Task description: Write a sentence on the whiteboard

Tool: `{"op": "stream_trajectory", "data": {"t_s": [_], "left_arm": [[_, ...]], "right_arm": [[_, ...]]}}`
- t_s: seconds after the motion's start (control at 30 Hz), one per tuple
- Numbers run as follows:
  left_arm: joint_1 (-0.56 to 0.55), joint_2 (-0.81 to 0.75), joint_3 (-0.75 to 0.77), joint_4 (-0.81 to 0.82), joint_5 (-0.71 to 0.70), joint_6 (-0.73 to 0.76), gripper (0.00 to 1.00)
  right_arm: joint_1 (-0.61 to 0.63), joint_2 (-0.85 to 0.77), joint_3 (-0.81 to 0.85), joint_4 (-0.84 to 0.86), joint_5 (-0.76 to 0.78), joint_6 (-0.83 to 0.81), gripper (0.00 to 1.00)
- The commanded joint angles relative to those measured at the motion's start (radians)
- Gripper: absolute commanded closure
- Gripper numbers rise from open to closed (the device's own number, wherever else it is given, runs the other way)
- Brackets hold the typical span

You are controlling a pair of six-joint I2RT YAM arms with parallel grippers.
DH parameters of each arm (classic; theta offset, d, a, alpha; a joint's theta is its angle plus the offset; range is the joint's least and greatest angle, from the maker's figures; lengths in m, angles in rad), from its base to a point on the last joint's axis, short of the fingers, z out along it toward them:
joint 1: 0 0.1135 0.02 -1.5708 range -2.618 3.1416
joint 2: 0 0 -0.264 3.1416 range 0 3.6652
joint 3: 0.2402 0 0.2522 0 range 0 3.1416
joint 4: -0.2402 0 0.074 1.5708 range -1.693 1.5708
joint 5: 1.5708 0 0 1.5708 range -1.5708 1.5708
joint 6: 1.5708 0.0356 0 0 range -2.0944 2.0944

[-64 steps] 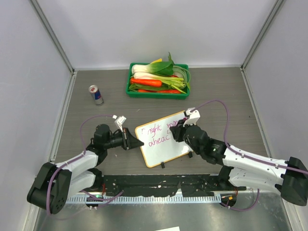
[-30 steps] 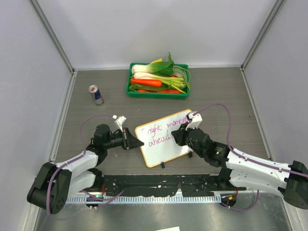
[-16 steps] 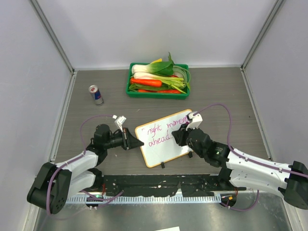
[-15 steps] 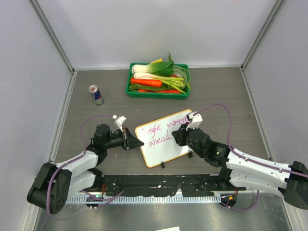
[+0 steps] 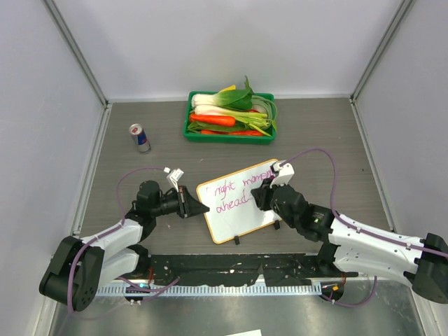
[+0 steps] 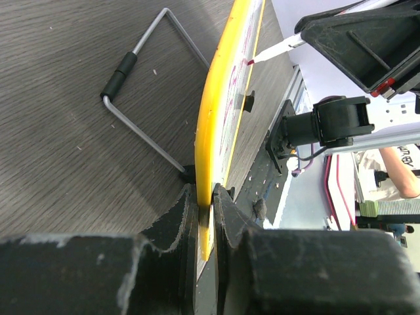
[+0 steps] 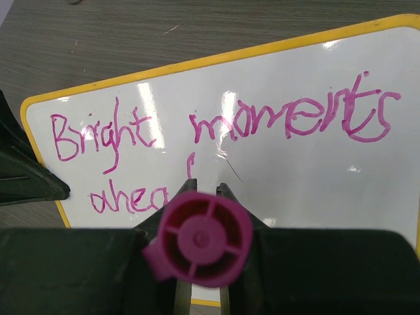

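Spreading under everything, the grey surface (image 5: pixel 329 133) carried the whiteboard (image 5: pixel 241 218) between the two arms. A green tray (image 5: pixel 227 138) of vegetables sat well beyond the board, and a can (image 5: pixel 139 138) stood off past its far left corner. At the board's left edge the left pincer (image 6: pixel 205 197) was closed tight on the yellow rim, steadying it. Over the board's right half the right pincer (image 7: pixel 203 190) was clamped around a magenta marker (image 7: pixel 198 237), whose tip seemed to meet the white face in the left wrist view. The sentence (image 7: pixel 216 128) read "Bright moments" above "ahea", with one upstroke rising beside the fingers, which hid whatever followed. By that showing, the last letter was in hand. The next move would probably call for lifting the tip cleanly off the board with the left pincer holding firm.
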Motion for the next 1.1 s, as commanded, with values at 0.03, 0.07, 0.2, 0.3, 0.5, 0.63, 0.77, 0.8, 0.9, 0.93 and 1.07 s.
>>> {"op": "stream_trajectory", "data": {"t_s": [0.03, 0.07, 0.2, 0.3, 0.5, 0.63, 0.77, 0.8, 0.9, 0.93, 1.07], "left_arm": [[0.001, -0.002, 0.005, 0.003, -0.013, 0.033, 1.00], [0.001, -0.003, 0.003, 0.005, -0.013, 0.035, 1.00], [0.001, -0.003, 0.003, 0.003, -0.014, 0.035, 1.00], [-0.001, -0.005, 0.003, 0.003, -0.014, 0.035, 1.00], [0.001, -0.005, 0.003, 0.003, -0.014, 0.035, 1.00], [0.001, -0.003, 0.003, 0.003, -0.014, 0.035, 1.00], [-0.001, -0.003, 0.003, 0.003, -0.014, 0.035, 1.00], [0.001, -0.003, 0.003, 0.003, -0.014, 0.035, 1.00], [0.001, -0.005, 0.003, 0.003, -0.014, 0.035, 1.00], [0.001, -0.003, 0.003, 0.003, -0.014, 0.035, 1.00], [0.001, -0.002, 0.003, 0.003, -0.014, 0.035, 1.00]], "right_arm": [[-0.005, -0.028, 0.046, -0.002, 0.075, -0.028, 0.99], [-0.005, -0.045, 0.048, -0.005, 0.076, -0.028, 0.99], [-0.005, -0.085, 0.045, -0.015, 0.082, -0.031, 0.98], [-0.005, -0.091, 0.040, -0.033, 0.085, -0.029, 0.99], [-0.006, -0.082, 0.019, -0.034, 0.075, -0.017, 0.99], [-0.005, -0.073, -0.004, -0.005, 0.081, -0.008, 0.99], [-0.006, -0.047, -0.031, 0.027, 0.088, 0.000, 0.99], [-0.005, -0.037, -0.038, 0.028, 0.093, 0.002, 0.99], [-0.005, -0.028, -0.052, 0.028, 0.093, 0.009, 0.99], [-0.005, -0.030, -0.055, 0.030, 0.090, 0.011, 0.99], [-0.005, -0.042, -0.072, 0.025, 0.096, 0.023, 0.98]]}}
